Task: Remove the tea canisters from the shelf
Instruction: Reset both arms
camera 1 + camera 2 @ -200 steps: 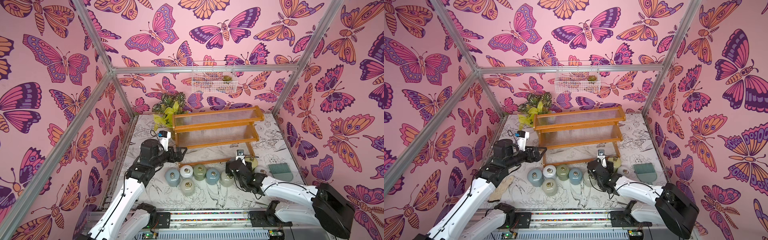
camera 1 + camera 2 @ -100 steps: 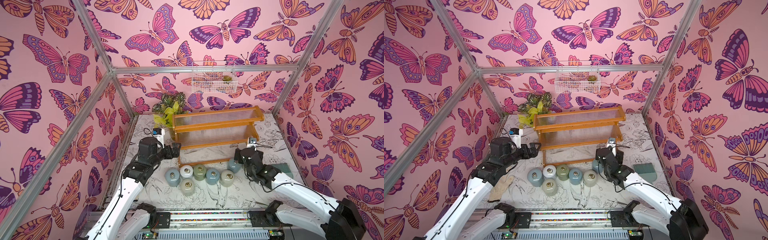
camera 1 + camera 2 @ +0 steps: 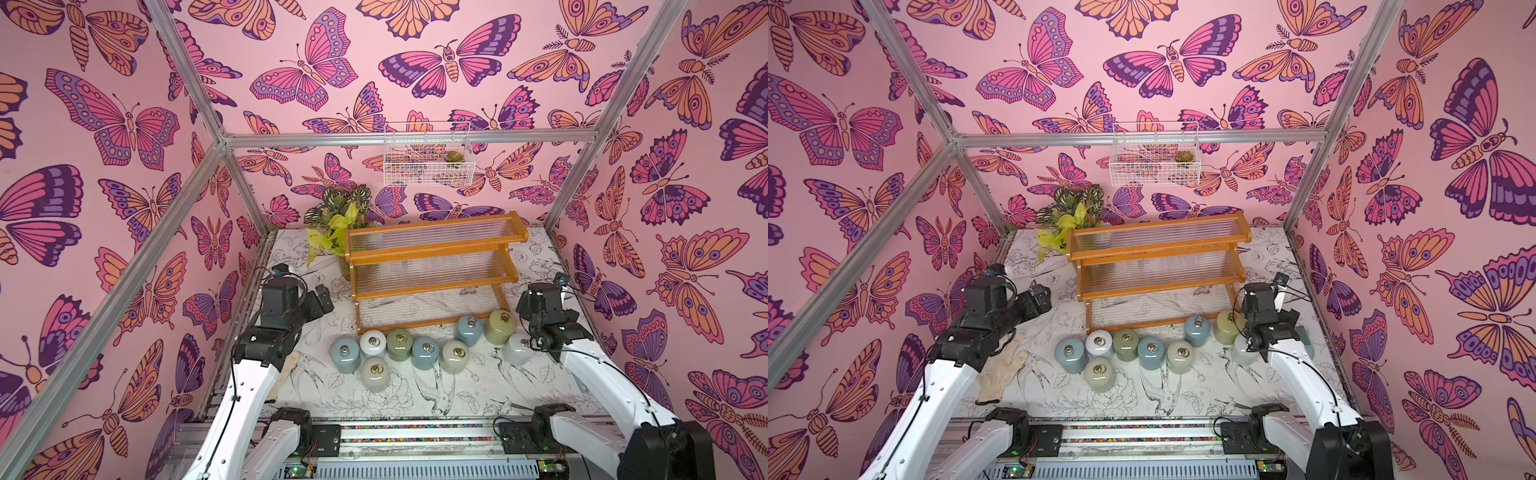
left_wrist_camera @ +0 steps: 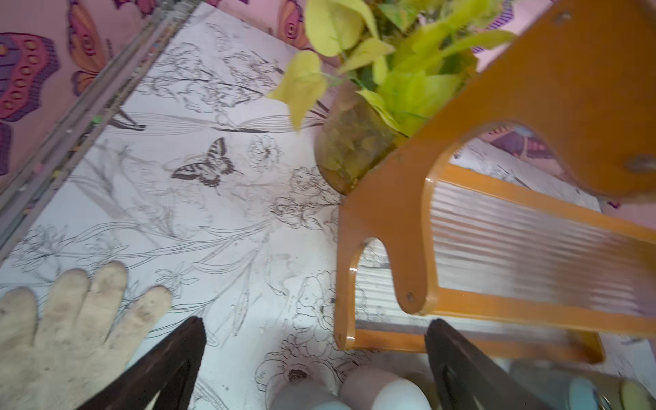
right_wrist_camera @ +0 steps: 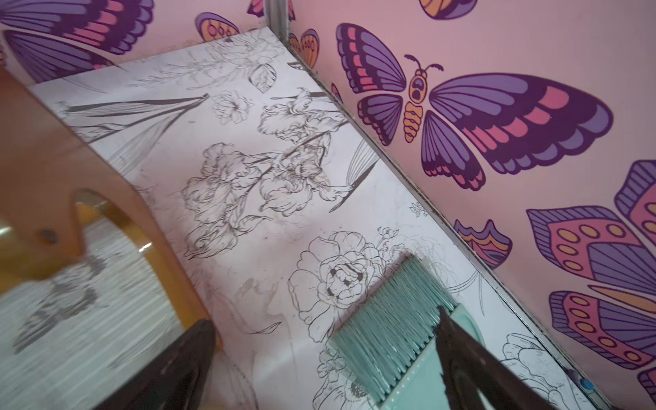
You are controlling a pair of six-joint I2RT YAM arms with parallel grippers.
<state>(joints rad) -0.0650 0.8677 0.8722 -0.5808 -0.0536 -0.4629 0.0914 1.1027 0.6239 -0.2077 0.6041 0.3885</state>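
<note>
Showing the shelf (image 3: 432, 250) bare, with nine tea canisters (image 3: 424, 351) standing on the table (image 3: 478, 395) at its 6 o'clock. Left gripper (image 4: 316, 324), at the shelf's 9 o'clock, and right gripper (image 5: 323, 319), at 3 o'clock, both gape wide, holding nothing. Risk: the right arm (image 3: 590, 365) hangs just beside the white canister (image 3: 514, 353); a careless retreat could topple it into its neighbours.

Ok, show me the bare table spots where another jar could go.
Free: the table strip between the tea canisters and the front rail; the patch between the glove and the shelf. Crowded: directly before the shelf's bottom tier, where canisters stand packed.
</note>
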